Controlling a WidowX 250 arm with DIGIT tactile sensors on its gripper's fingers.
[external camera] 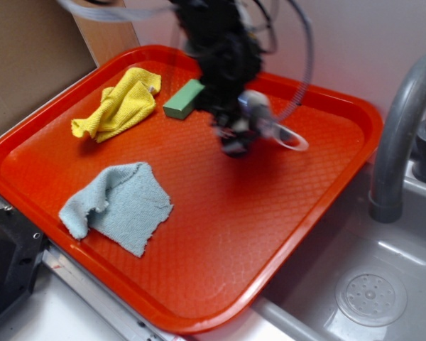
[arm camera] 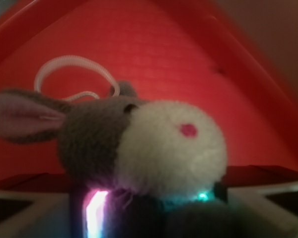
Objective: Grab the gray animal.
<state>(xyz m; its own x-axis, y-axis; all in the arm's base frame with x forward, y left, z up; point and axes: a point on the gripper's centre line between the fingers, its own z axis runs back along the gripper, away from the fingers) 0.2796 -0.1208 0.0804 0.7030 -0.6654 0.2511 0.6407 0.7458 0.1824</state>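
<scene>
Over the far middle of the red tray [external camera: 220, 234], the black robot arm [external camera: 224, 50] hangs down, blurry in the picture. At its bottom end is the gripper [external camera: 241, 131], and the gray animal [external camera: 254, 114] is stuck in it. From the outside view the toy is a small gray and white blur, with its white loop cord [external camera: 291, 138] sticking out to the right. It looks lifted a little above the tray floor, but the blur makes that hard to be sure of.

The wrist view shows the toy up close. The gray animal [arm camera: 139, 144] fills the middle, with a fluffy white face, a red dot, and a long ear with pink inside pointing left. The white loop cord [arm camera: 72, 74] curls behind its head. The jaws are closed on the toy's body from below, and little colored lights glow where they squeeze it.

On the far left of the tray lies a bunched yellow cloth [external camera: 121, 105]. Just to its right sits a green block [external camera: 183, 99], close to the arm. Near the left front lies a light blue cloth [external camera: 117, 206], flat and a bit folded. To the right of the tray is a gray sink [external camera: 369, 284] with a gray faucet [external camera: 401, 135]
</scene>
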